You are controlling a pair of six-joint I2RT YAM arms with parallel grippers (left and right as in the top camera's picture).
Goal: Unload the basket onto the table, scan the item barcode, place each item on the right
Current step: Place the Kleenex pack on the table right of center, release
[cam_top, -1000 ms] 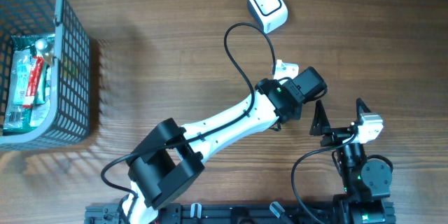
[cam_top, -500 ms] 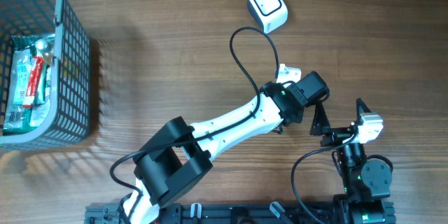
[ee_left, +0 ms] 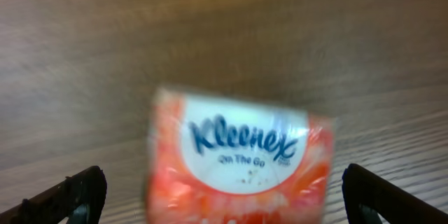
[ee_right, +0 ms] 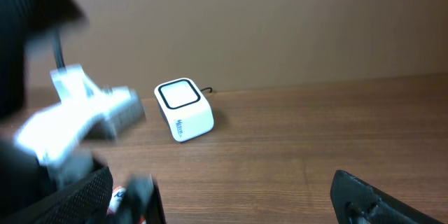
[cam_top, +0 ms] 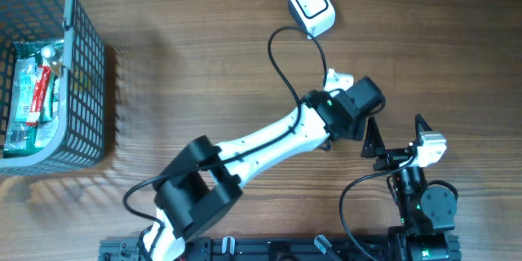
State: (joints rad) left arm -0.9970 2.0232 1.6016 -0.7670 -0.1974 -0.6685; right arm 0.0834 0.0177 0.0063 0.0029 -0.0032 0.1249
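we find the left hand [ee_left: 236, 194] open: its fingers [ee_left: 78, 192] stand wide of the kleenex tissue pack [ee_left: 238, 155], which sits between them, touching neither, logo side up, blurred. in the overhead view this hand lies near the white barcode scanner [cam_top: 312, 8], on the robot's side of it. the right hand [ee_right: 234, 199] is open, holding nothing, further from the scanner over the wooden bench [cam_top: 204, 65].

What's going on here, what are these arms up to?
The left gripper, stretched out near the white scanner, is open, with a finger on either side of a Kleenex pack. The pack seems to lie on the table, touched by neither finger. The right gripper hangs open and empty nearby. More packets sit in a basket.
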